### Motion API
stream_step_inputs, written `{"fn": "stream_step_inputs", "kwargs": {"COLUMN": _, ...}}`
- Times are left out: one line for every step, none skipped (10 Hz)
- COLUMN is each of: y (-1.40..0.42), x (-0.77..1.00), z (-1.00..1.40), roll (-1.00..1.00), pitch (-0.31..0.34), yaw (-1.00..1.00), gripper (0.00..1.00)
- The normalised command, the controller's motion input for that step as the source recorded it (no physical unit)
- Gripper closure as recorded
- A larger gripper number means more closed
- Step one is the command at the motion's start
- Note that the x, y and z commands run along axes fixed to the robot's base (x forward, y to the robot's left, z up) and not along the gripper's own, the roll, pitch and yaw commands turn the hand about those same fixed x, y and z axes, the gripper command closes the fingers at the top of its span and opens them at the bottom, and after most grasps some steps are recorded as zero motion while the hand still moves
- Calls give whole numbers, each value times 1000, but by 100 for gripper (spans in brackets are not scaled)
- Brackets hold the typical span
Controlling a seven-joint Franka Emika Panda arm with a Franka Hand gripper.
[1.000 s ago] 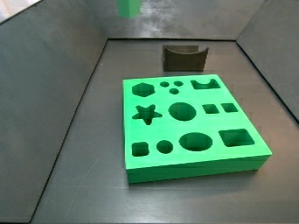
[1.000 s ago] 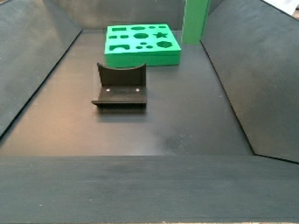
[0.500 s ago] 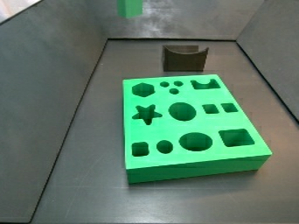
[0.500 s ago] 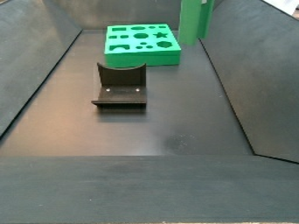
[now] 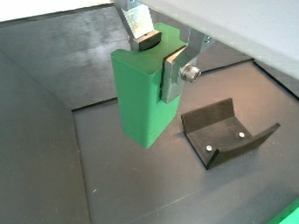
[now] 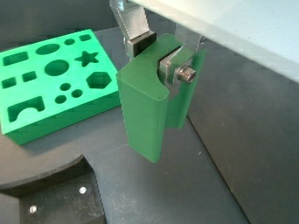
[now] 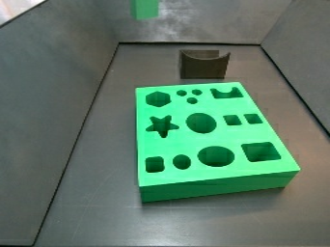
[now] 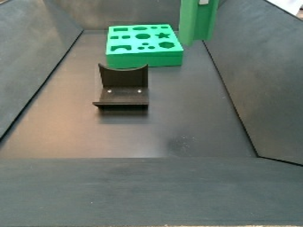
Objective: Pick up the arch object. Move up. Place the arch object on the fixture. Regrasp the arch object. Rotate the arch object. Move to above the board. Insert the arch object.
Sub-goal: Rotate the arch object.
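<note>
Green matte arch block (image 5: 142,96) hangs clamped in our hand (image 5: 163,54), so we judge we're turning it in place off to the side of the large holed green board (image 6: 52,74), lining up at its corner arch hole next.

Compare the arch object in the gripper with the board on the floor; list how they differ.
The arch object is a narrow oblong block with plain faces; the board is a wide flat slab full of shaped holes. The arch object hangs upright in the air, clamped near its top between the fingers of the gripper; the board lies flat on the floor, untouched. The arch object is far smaller than the board. Both are the same bright green.
</note>
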Motion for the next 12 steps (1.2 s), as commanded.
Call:
{"fn": "stream_step_inputs", "kwargs": {"y": 18, "x": -10, "z": 32, "roll": -141, "pitch": 57, "yaw": -204, "gripper": 100}}
{"fn": "stream_step_inputs", "kwargs": {"y": 0, "x": 0, "z": 0, "roll": -93, "pitch": 37, "yaw": -1000, "gripper": 100}}
{"fn": "stream_step_inputs", "kwargs": {"y": 1, "x": 0, "z": 0, "roll": -100, "pitch": 39, "yaw": -1000, "gripper": 100}}
{"fn": "stream_step_inputs", "kwargs": {"y": 2, "x": 2, "z": 2, "roll": -132, "pitch": 50, "yaw": -1000, "gripper": 100}}
{"fn": "stream_step_inputs", "kwargs": {"y": 3, "x": 3, "z": 3, "roll": -141, "pitch": 53, "yaw": -899, "gripper": 100}}
{"fn": "stream_step_inputs", "kwargs": {"y": 5, "x": 5, "z": 5, "roll": -141, "pitch": 52, "yaw": -560, "gripper": 100}}
{"fn": "stream_step_inputs", "kwargs": {"y": 6, "x": 6, "z": 7, "roll": -141, "pitch": 51, "yaw": -368, "gripper": 100}}
{"fn": "stream_step_inputs", "kwargs": {"y": 6, "x": 7, "z": 8, "roll": -141, "pitch": 51, "yaw": -208, "gripper": 100}}
{"fn": "stream_step_inputs", "kwargs": {"y": 0, "x": 0, "z": -1000, "roll": -341, "pitch": 50, "yaw": -158, "gripper": 100}}
{"fn": "stream_step_inputs", "kwargs": {"y": 2, "x": 9, "z": -1000, "roll": -335, "pitch": 29, "yaw": -101, "gripper": 100}}
{"fn": "stream_step_inputs", "kwargs": {"y": 8, "x": 18, "z": -1000, "roll": -309, "pitch": 5, "yaw": -83, "gripper": 100}}
{"fn": "stream_step_inputs", "kwargs": {"y": 13, "x": 16, "z": -1000, "roll": -241, "pitch": -23, "yaw": -59, "gripper": 100}}
